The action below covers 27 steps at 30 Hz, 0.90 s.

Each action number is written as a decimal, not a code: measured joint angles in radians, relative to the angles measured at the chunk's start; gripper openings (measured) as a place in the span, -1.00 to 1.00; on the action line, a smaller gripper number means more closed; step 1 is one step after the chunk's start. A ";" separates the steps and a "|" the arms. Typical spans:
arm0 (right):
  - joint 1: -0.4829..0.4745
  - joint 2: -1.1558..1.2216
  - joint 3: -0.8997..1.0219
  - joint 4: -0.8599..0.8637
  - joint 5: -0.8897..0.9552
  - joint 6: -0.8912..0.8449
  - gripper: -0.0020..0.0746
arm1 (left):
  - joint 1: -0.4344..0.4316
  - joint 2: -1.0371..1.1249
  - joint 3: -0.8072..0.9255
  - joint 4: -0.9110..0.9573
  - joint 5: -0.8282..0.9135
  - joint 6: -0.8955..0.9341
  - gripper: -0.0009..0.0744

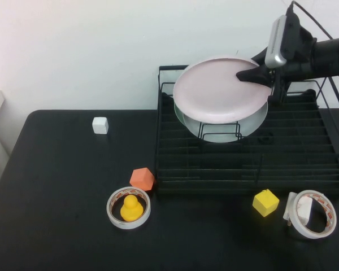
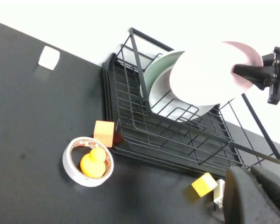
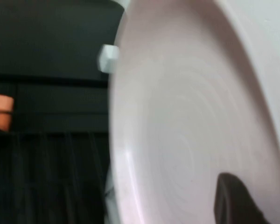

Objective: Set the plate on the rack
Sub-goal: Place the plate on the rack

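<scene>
The pale pink plate (image 1: 214,90) is held tilted above the back left of the black wire rack (image 1: 305,152). My right gripper (image 1: 254,73) is shut on the plate's right rim, and one dark finger (image 3: 233,200) lies on the plate's face (image 3: 177,116). The plate hangs over a grey-white plate (image 1: 226,134) and a pale green plate (image 2: 156,70) that stand in the rack's dividers. The left wrist view shows the pink plate (image 2: 205,74), the rack (image 2: 144,116) and the right gripper (image 2: 245,71). My left gripper (image 2: 251,175) is shut and empty, high above the table's front left.
On the black table are a white cube (image 1: 100,125), an orange block (image 1: 142,178) at the rack's front left corner, a tape roll (image 1: 114,217) around a yellow duck (image 1: 131,208), a yellow cube (image 1: 265,202), and a second tape roll (image 1: 326,214) with a white plug (image 1: 303,209).
</scene>
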 joint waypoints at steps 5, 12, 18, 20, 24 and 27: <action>0.002 0.002 -0.002 0.000 -0.054 -0.002 -0.61 | 0.000 0.000 0.000 -0.002 0.004 -0.004 -0.98; 0.002 0.002 -0.002 0.002 -0.061 -0.006 -0.61 | 0.000 0.000 0.000 -0.002 0.006 -0.004 -0.98; 0.004 0.002 -0.002 -0.016 -0.057 0.004 -0.61 | 0.000 0.000 0.000 0.001 0.008 -0.004 -0.98; 0.004 0.004 -0.002 -0.023 -0.051 0.012 -0.61 | 0.000 0.000 0.000 0.003 0.008 -0.004 -0.98; 0.004 0.016 -0.002 -0.031 -0.029 0.017 -0.61 | 0.000 0.000 0.000 0.005 0.008 -0.004 -0.98; 0.004 0.037 -0.002 -0.043 -0.028 0.017 -0.61 | 0.000 0.000 0.000 0.005 0.010 -0.004 -0.98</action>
